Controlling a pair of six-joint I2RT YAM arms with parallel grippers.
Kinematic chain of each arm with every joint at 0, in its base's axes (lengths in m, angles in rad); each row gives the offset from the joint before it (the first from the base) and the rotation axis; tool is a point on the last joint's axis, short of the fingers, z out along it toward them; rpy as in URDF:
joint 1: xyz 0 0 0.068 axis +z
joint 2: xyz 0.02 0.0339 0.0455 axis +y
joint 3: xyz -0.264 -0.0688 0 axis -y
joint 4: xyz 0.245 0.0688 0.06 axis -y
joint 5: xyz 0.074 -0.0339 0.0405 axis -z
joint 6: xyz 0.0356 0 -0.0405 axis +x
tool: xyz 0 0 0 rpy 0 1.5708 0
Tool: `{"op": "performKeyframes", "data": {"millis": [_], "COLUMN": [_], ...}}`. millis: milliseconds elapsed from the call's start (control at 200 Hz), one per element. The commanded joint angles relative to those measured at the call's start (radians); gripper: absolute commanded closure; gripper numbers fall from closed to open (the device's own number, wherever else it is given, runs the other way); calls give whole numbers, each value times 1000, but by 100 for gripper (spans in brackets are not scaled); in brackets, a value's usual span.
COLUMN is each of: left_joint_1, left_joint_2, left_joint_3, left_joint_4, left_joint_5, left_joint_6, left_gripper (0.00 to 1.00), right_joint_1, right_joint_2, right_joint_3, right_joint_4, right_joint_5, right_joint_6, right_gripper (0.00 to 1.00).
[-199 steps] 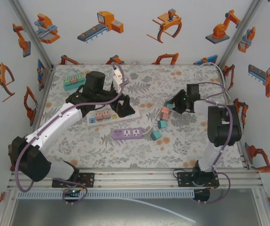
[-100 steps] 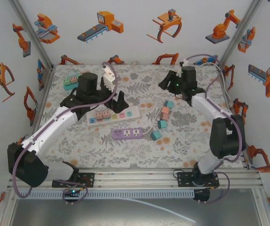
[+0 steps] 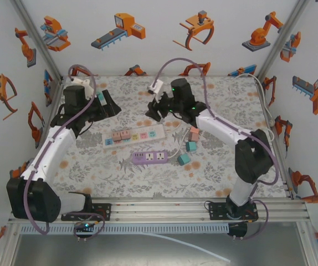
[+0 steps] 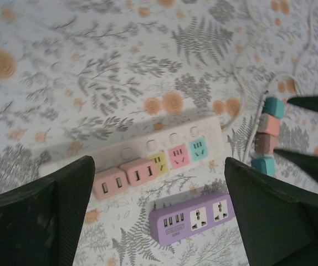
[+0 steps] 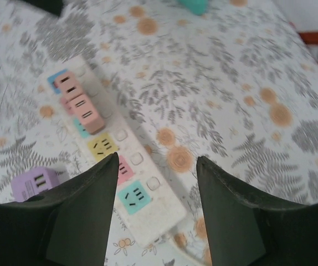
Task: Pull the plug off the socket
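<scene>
The white socket strip (image 3: 158, 131) lies mid-table with two pink plugs (image 3: 121, 135) seated side by side in its left half. In the left wrist view the plugs (image 4: 124, 177) sit low between my fingers and the strip (image 4: 203, 124) runs up to the right. My left gripper (image 3: 110, 105) hangs open at the back left, apart from the strip, with nothing between its fingers (image 4: 65, 210). My right gripper (image 3: 154, 111) is open above the strip's right end (image 5: 159, 213). Its fingers (image 5: 87, 205) are empty, and the plugs (image 5: 80, 102) lie further along.
A purple socket strip (image 3: 149, 157) lies just in front of the white one, also seen from the left wrist (image 4: 195, 216). Pink and teal cube sockets (image 3: 192, 139) on a white cord sit to the right. Enclosure walls close in on three sides.
My left arm has drawn back from the white strip to the back left. My right arm has swung from the right side across to the centre, over the strip's right end.
</scene>
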Motion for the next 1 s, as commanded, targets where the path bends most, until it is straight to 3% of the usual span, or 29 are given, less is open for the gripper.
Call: {"op": "performKeyframes", "data": {"millis": [0, 120, 401, 606, 806, 996], "left_joint_1": [40, 88, 160, 160, 159, 157], "left_joint_2": [6, 28, 135, 227, 265, 317], "left_joint_3": [6, 12, 23, 36, 20, 14], "left_joint_4": [-117, -211, -348, -394, -395, -405], "left_joint_5": [-70, -104, -87, -59, -53, -29], "left_joint_6": [-120, -146, -216, -201, -181, -156], "left_gripper": [11, 11, 13, 27, 44, 50], "right_joint_1": [52, 108, 175, 192, 202, 205], "right_joint_2": [81, 175, 380, 463, 510, 527], "right_joint_3": [119, 233, 466, 527, 544, 551], "right_joint_4": [-118, -243, -456, -492, -460, -452], "right_joint_5": [-101, -112, -115, -124, -123, -130], "right_joint_6": [-271, -394, -493, -493, -450, -441], "right_gripper": [44, 41, 40, 41, 52, 65]}}
